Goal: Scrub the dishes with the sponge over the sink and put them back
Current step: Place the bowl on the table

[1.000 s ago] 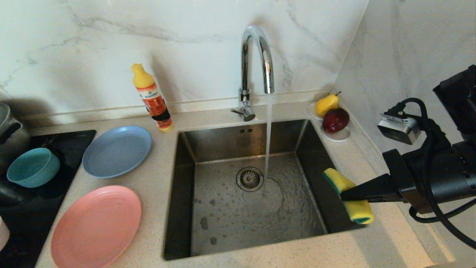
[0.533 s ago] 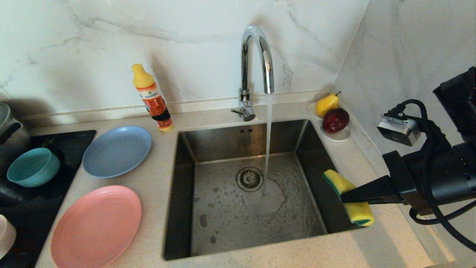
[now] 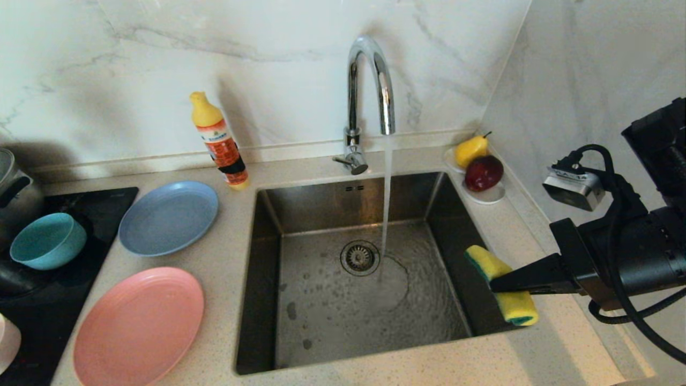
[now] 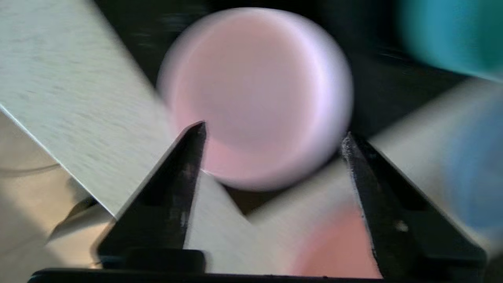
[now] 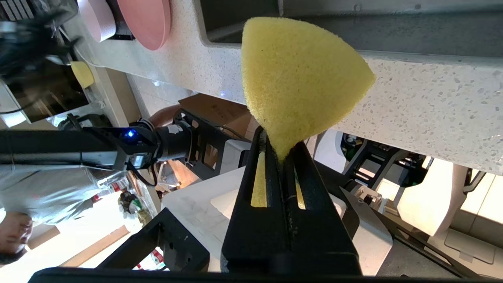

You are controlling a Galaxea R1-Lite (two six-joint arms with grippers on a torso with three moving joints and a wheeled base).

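My right gripper (image 3: pixel 496 284) is shut on the yellow sponge (image 3: pixel 502 284), pinching its middle (image 5: pixel 281 147) over the right rim of the sink (image 3: pixel 257 279). The sponge (image 5: pixel 302 74) fans out past the fingers. My left gripper (image 4: pixel 275 131) is open, with the blurred pale pink bowl (image 4: pixel 255 98) just beyond its fingertips on the black cooktop. Only the bowl's edge (image 3: pixel 8 343) shows in the head view, and the left gripper is out of that view. The grey-blue plate (image 3: pixel 169 217), salmon-pink plate (image 3: pixel 139 327) and teal bowl (image 3: pixel 47 240) lie left of the sink.
Water runs from the chrome tap (image 3: pixel 370 86) into the basin near the drain (image 3: pixel 359 257). A detergent bottle (image 3: pixel 220 142) stands behind the plates. A saucer with fruit (image 3: pixel 479 166) sits in the back right corner. A steel pot (image 3: pixel 10 182) is at the far left.
The pale pink bowl's edge at the lower left has come slightly further into view and sunk a little. The right arm with the sponge has kept still.
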